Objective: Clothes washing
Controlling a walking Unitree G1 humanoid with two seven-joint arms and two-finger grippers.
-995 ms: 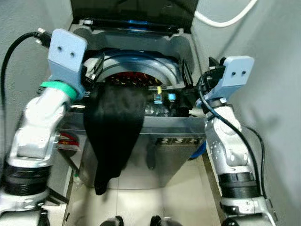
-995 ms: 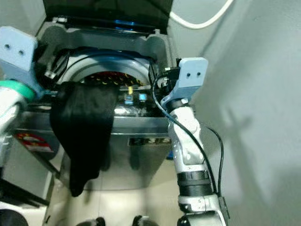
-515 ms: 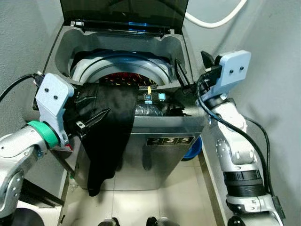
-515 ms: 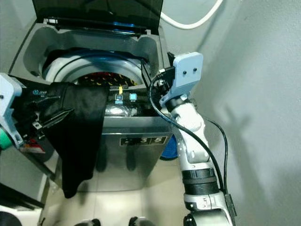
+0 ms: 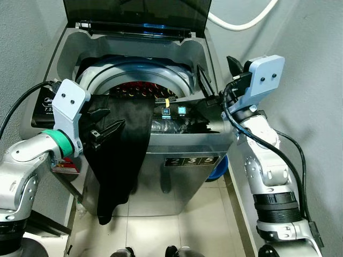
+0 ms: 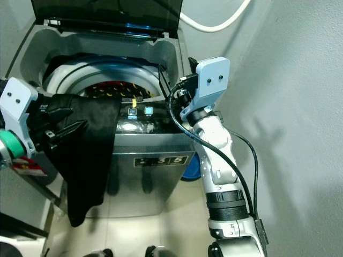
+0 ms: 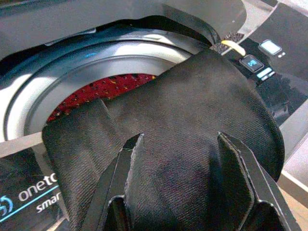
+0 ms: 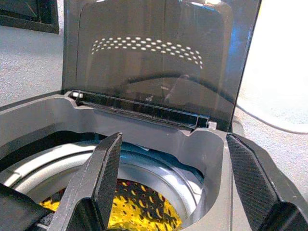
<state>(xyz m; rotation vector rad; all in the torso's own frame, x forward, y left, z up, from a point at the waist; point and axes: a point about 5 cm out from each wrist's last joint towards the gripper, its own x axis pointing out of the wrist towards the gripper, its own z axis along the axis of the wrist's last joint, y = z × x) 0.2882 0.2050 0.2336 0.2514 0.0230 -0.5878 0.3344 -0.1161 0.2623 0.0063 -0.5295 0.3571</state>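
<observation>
A top-loading washing machine (image 5: pixel 177 143) stands in front of me with its dark lid (image 5: pixel 134 10) raised. Red and yellow show on the drum's perforated inner wall. A black garment (image 5: pixel 120 155) is draped over the front rim and hangs down the front panel. My left gripper (image 5: pixel 115 119) is at the machine's front left, open, its fingers spread against the garment's top fold (image 7: pixel 192 106). Above the machine's right rim my right gripper (image 5: pixel 217 75) is open, with nothing between its fingers (image 8: pixel 103 178).
Grey walls close in on both sides. A white hose (image 5: pixel 241 24) runs along the wall behind the lid. A blue object (image 5: pixel 217 171) lies on the floor to the right of the machine. Lit buttons (image 5: pixel 174 111) sit on the front control strip.
My left arm dropped from above the rim to the machine's front left and its gripper now rests against the garment. The garment stays draped. My right arm has barely moved; the camera shifted.
</observation>
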